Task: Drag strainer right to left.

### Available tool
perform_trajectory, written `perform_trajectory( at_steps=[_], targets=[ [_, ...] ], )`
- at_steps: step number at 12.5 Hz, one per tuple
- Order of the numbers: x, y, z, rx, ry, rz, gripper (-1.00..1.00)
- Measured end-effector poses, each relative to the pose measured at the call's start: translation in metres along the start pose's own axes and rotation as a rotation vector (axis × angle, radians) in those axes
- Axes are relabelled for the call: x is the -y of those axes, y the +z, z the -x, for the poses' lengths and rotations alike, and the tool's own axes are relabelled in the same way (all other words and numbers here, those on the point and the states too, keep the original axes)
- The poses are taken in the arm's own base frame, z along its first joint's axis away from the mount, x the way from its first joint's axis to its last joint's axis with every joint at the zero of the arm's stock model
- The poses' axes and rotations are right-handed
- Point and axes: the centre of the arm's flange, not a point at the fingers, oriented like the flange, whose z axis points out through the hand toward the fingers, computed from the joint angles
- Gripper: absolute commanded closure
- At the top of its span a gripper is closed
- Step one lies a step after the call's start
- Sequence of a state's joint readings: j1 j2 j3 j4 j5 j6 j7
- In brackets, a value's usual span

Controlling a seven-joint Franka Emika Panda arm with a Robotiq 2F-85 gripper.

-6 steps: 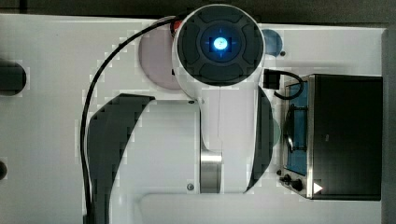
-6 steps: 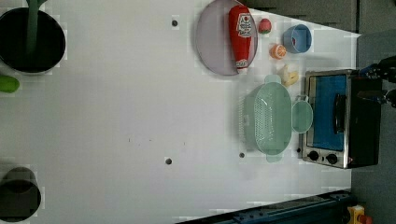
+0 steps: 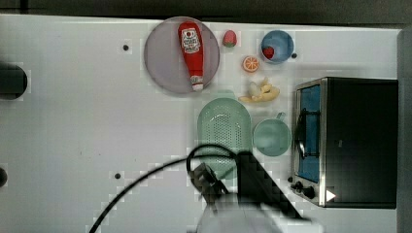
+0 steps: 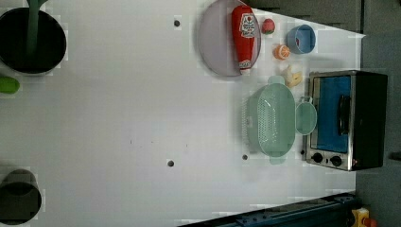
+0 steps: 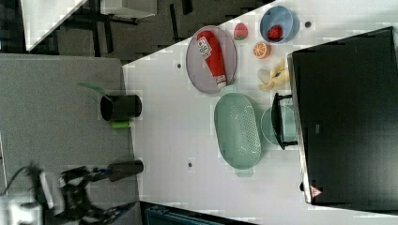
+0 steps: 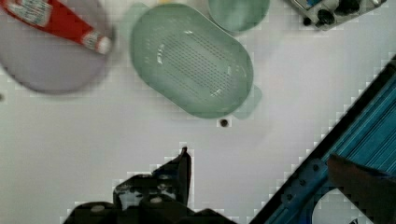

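The strainer (image 3: 224, 132) is sitting on the white table (image 3: 97, 145), toward the top view's right, with the cup (image 3: 272, 137) touching or just beside its right rim and the toaster oven (image 3: 345, 141) beyond that. A purple plate (image 3: 165, 63) carrying a ketchup bottle (image 3: 191, 53) is lying just past its far end, and a banana (image 3: 261, 91) is resting near the far right corner of it.

It is looking like thin, stiff plastic, so probably light and quick to slide or tip; hooking over the rim of the long side, or the small tab (image 5: 244, 172) at the near end, seems the safest hold.

The gripper (image 6: 154, 191) is hanging above bare table, well apart from the strainer; its fingers are spread wide.

To the top view's left the table is lying open, with only small dark holes (image 3: 117, 175) in it, a dark pot at the left edge and the gripper's black cable across the lower left. The plate's edge is sitting close, so a straight leftward pull should be clearing it narrowly.
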State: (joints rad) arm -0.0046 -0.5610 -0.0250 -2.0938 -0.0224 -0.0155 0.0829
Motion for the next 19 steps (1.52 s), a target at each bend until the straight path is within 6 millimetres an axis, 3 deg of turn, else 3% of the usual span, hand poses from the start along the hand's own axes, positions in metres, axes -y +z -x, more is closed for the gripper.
perform_trajectory(
  at_steps=[2,4,5,6,8,10,12,14,19],
  targets=[
    [-0.006,-0.028,0.0,-0.097,0.009,-0.083,-1.0],
    [0.012,-0.018,-0.018,-0.118,0.038,-0.113,-1.0],
    [0.028,0.01,-0.029,-0.089,0.059,-0.086,-1.0],
    [0.043,0.052,-0.039,-0.045,0.09,-0.028,-1.0],
    [0.068,0.151,-0.055,0.019,0.164,0.087,-1.0],
    [0.08,0.251,-0.055,0.099,0.258,0.21,-1.0],
    [0.078,0.325,-0.048,0.121,0.305,0.253,-1.0],
    [0.083,0.36,-0.044,0.118,0.337,0.233,-1.0],
    [0.108,0.41,-0.059,0.021,0.486,0.072,-1.0]
  ],
)
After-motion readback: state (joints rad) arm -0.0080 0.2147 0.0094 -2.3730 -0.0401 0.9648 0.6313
